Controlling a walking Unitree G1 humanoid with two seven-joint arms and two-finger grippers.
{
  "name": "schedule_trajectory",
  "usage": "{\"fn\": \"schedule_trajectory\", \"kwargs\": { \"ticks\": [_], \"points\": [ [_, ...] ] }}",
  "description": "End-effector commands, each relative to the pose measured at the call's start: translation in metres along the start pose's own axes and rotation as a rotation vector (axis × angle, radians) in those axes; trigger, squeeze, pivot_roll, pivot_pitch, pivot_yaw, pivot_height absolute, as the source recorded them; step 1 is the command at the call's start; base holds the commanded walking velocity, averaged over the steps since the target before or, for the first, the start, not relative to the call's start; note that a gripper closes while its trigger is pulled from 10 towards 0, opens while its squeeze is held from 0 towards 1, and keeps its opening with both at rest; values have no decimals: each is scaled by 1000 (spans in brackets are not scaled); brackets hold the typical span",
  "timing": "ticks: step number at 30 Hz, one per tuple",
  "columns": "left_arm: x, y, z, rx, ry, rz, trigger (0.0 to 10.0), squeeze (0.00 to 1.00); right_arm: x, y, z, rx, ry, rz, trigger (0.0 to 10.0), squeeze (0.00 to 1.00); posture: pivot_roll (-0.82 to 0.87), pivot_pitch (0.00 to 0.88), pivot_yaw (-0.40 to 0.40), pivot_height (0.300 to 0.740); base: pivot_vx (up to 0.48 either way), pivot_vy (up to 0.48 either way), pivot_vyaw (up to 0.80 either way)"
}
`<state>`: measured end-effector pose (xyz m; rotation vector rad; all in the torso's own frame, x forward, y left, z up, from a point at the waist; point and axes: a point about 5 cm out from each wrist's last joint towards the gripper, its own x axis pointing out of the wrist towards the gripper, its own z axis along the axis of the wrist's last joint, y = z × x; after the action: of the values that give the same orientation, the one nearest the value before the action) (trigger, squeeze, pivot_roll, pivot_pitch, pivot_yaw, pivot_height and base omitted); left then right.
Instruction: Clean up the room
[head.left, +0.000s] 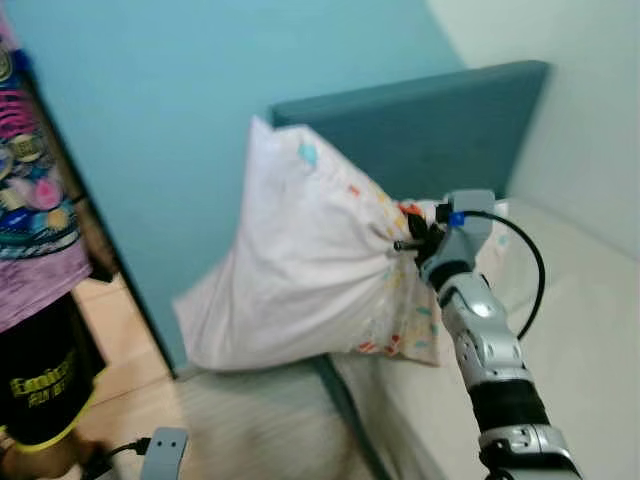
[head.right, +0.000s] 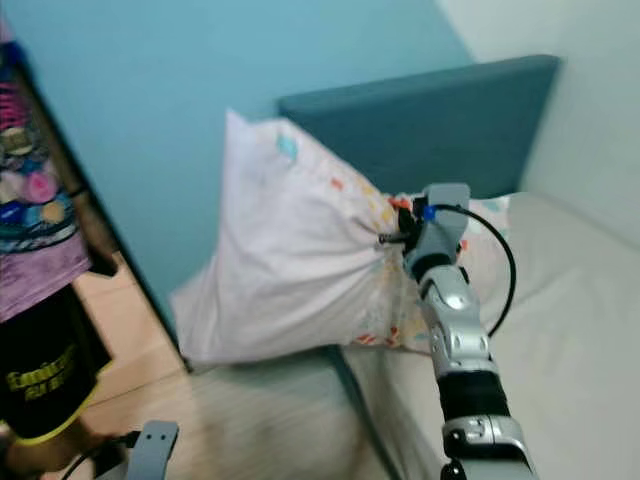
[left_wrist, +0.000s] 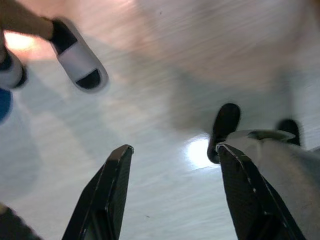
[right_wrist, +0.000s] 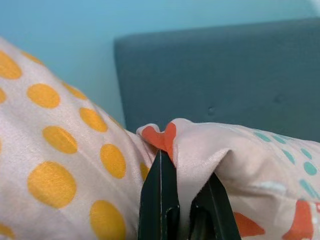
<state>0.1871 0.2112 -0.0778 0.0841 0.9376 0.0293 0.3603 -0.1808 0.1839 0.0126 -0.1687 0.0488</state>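
A white pillow (head.left: 290, 270) with coloured dots and shapes hangs tilted over the bed's left edge, in front of the blue-grey headboard (head.left: 450, 120). My right gripper (head.left: 405, 240) is shut on a bunched fold at the pillow's right side. In the right wrist view its black fingers (right_wrist: 160, 190) pinch the pillow (right_wrist: 60, 165) fabric together. My left gripper (left_wrist: 175, 150) hangs low over the pale floor, open, with nothing between its fingers.
The cream mattress (head.left: 580, 340) lies to the right, along a light wall. A person (head.left: 30, 250) in a purple shirt and black shorts stands at the left on the wooden floor. A white and black slipper (left_wrist: 80, 62) is on a foot near my left gripper.
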Motion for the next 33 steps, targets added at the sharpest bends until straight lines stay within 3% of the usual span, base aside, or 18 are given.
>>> {"fn": "schedule_trajectory", "kwargs": {
  "ticks": [1, 10, 24, 30, 33],
  "points": [
    [-1, 0, -7, 6, 19, -4, 10000, 0, 4, -8, 17, -7, -84, -53, 10000, 0, -21, 0, -18, 740, 0, 0, 0],
    [0, -2, 0, 14, -8, -19, 10000, 0, 3, -10, 17, -8, -88, -53, 10000, 0, -23, 0, -17, 740, 165, 0, 0],
    [0, -2, 1, 34, -13, -23, 10000, 0, 1, -6, 20, -38, -102, -1, 10000, 0, -24, 0, -18, 740, 455, 0, 0],
    [0, -3, 2, 44, -20, -35, 10000, 0, 4, -6, 21, -55, -97, -31, 10000, 0, -22, 0, -19, 740, 480, 0, 0],
    [1, -5, 6, 48, -35, -47, 10000, 0, 6, -16, 29, -102, -116, -97, 10000, 0, -21, 0, -19, 740, 480, 0, 0]
  ]
}}
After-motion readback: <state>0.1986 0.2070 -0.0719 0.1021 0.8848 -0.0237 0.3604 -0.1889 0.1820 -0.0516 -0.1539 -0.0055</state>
